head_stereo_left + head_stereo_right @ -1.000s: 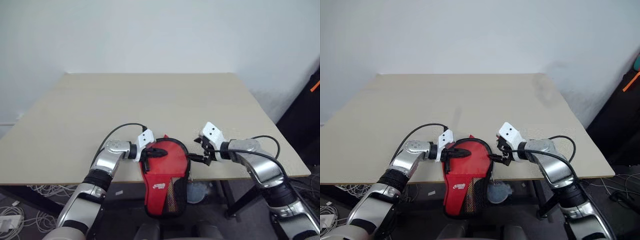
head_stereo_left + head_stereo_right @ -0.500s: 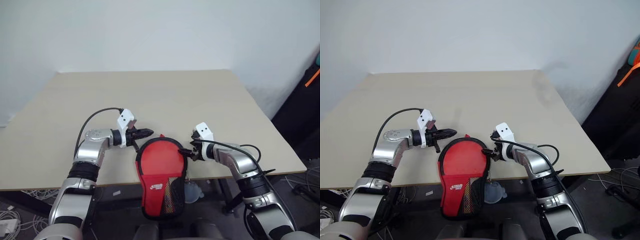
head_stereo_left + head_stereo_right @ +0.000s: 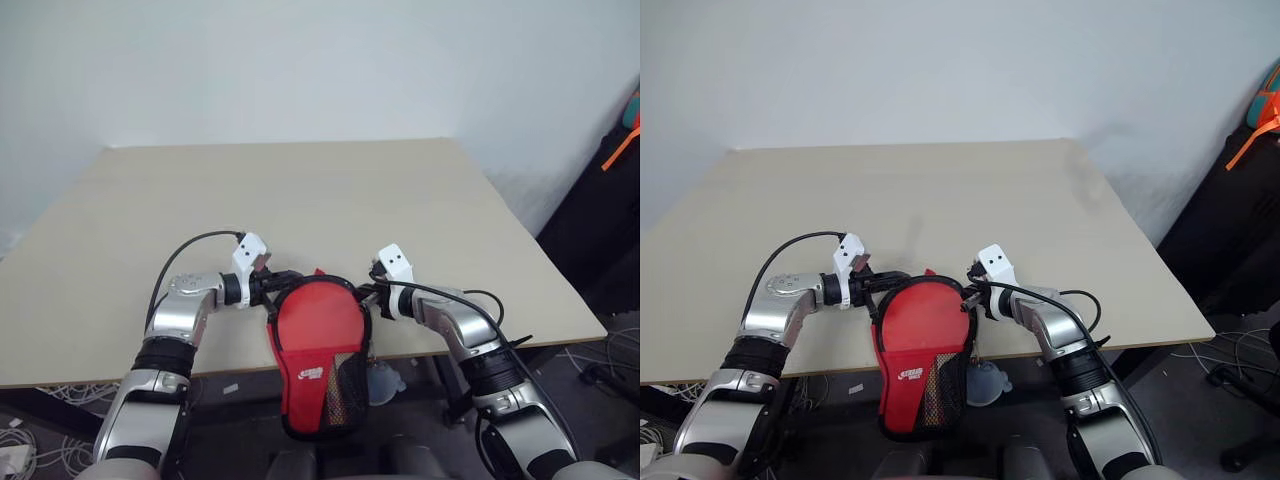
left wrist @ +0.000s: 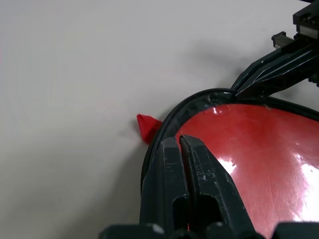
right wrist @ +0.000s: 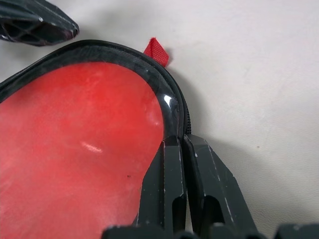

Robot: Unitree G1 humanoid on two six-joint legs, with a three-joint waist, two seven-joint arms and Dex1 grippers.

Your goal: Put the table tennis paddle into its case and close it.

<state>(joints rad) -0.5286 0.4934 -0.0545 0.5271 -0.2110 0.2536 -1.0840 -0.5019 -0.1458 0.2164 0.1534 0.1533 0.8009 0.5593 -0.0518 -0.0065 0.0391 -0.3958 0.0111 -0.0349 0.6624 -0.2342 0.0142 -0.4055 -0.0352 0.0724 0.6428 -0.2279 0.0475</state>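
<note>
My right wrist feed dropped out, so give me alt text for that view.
The right gripper, fingers shut, sits at the black zip edge of the red case lying on the tan table. A small red tab juts from the rim; the left gripper tip is beyond.

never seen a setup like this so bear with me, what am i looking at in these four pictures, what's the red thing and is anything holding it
It is a two-armed humanoid robot at a pale table. The two wide pictures come from cameras in its head, looking down over its arms. The two close-ups come from cameras on each wrist, looking along the black fingers.

The red thing is the case, a soft paddle-shaped pouch with black edging. Its round end lies on the table's near edge; its narrow mesh end hangs off.

The left gripper is shut at the case's edging on one side. The right gripper is shut at the edging and zip on the other. A small red tab sticks out at the top.
</note>
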